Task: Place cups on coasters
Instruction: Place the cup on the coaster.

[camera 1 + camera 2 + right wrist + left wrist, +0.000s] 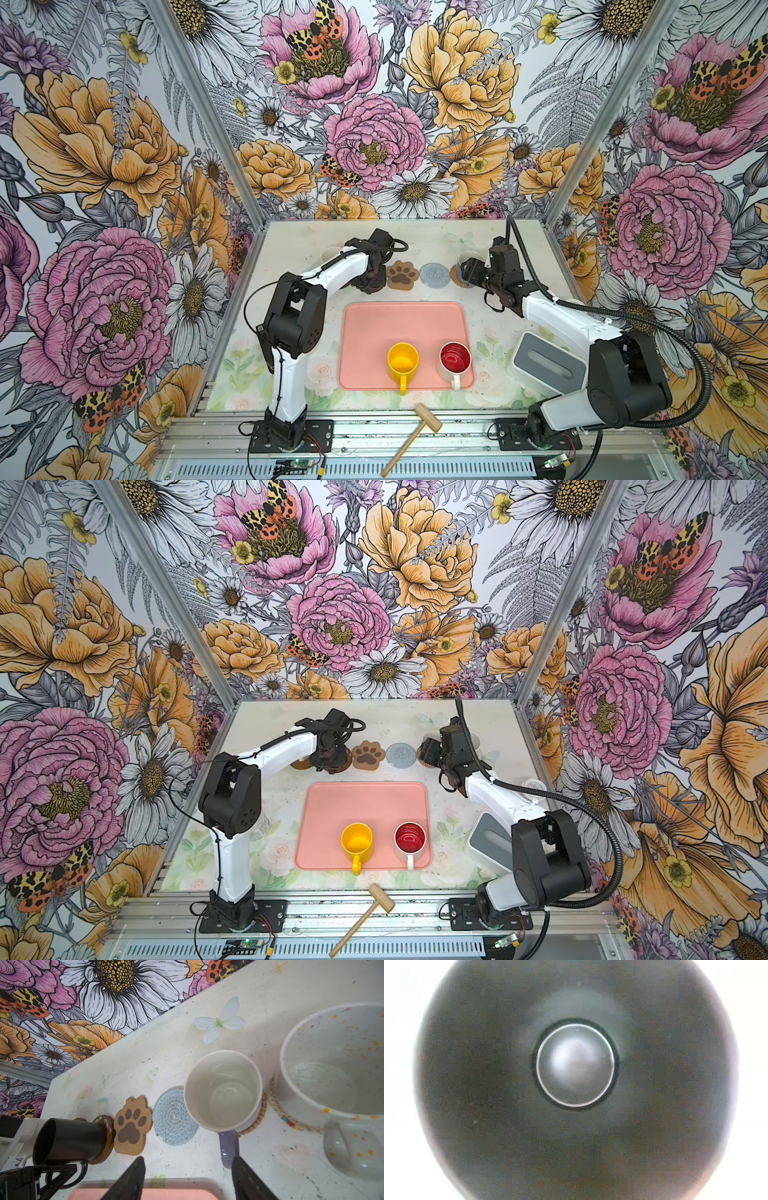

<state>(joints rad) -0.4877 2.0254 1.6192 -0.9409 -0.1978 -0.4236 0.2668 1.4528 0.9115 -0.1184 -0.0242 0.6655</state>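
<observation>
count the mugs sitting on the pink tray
2: the yellow mug near the pink tray's front edge, and the red-inside mug beside it, same edge. None hidden.

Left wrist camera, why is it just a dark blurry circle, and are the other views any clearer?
Left wrist view: the lens looks into the black mug, dark and out of focus, edges blown out white. Right wrist view: sharp on the lavender-handled white mug, soft reflections inside it. Both top views: evenly lit, sharp.

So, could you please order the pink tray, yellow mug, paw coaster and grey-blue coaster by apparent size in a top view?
1. Pink rectangular tray.
2. Yellow handled mug.
3. Tan paw-shaped coaster and grey-blue woven coaster: alike, unranked.
</observation>
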